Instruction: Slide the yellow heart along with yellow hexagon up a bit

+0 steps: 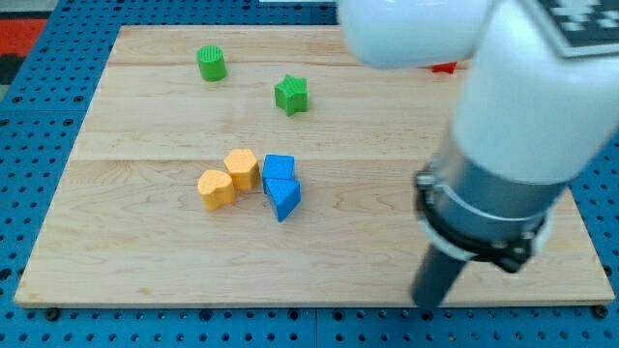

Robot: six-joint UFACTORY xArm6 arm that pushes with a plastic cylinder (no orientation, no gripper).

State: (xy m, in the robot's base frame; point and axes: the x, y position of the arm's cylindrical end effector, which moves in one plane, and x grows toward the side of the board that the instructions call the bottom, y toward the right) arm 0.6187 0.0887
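Jaws: none – my tip point(427, 307) is a bare rod end, nothing held.
Green cylinder point(212, 64): 11 o'clock.
Yellow heart point(217, 188): 9 o'clock from board centre – touching yellow hexagon point(242, 167).
Blue blocks point(280, 185): beside hexagon.
Green star point(291, 94): 12 o'clock.
Tip: 5 o'clock, well apart.

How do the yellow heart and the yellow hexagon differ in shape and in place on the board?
The yellow heart has a notched, lobed outline; the yellow hexagon has flat sides. The heart lies lower and further to the view's left; the hexagon lies higher and to the right, next to a blue block. Both are the same yellow, of similar size, and sit close together. My tip is far off at the view's lower right.
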